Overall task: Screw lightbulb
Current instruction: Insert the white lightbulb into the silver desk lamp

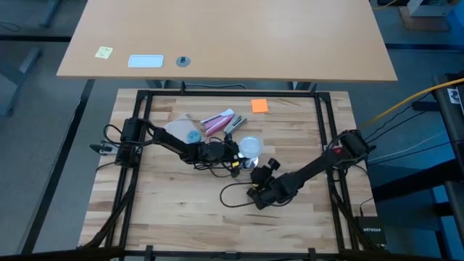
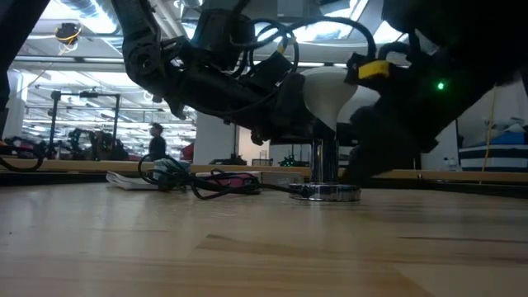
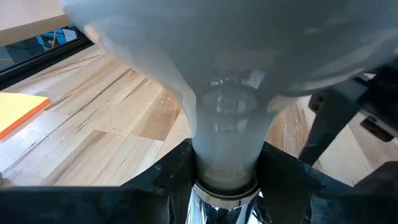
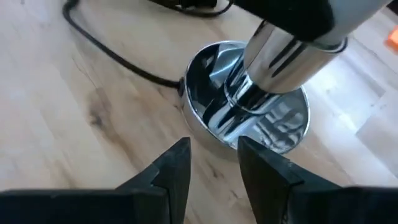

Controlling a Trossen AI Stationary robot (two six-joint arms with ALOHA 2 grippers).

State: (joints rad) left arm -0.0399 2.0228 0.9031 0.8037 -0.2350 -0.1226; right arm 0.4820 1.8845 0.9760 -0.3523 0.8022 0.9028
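Observation:
The frosted-white lightbulb (image 1: 250, 147) stands upright on a silvery socket (image 4: 283, 59), whose stem rises from a round chrome foot (image 2: 326, 192) resting on the wooden table. My left gripper (image 1: 235, 151) reaches in from the table's left and is part open around the bulb where it meets the socket. My right gripper (image 4: 214, 165) hovers open on the near-right side, slanting down. Its fingertips sit just short of the chrome foot (image 4: 249, 118) with nothing between them. My left gripper pinches the lower end of the bulb's neck (image 3: 227, 165), just above the socket's chrome rim (image 3: 221, 194), one finger (image 3: 177, 168) on each side. It comes nearly level from the table's left. The bulb stands upright; whether the fingers also bear on the socket's rim, I cannot tell.
A thin black cord (image 1: 232, 194) loops over the table near the right gripper. A pink-and-white tube (image 1: 217, 122), a pale packet (image 1: 185, 132) and an orange note (image 1: 259, 106) lie toward the far side. A black metal frame (image 1: 322, 130) borders the table.

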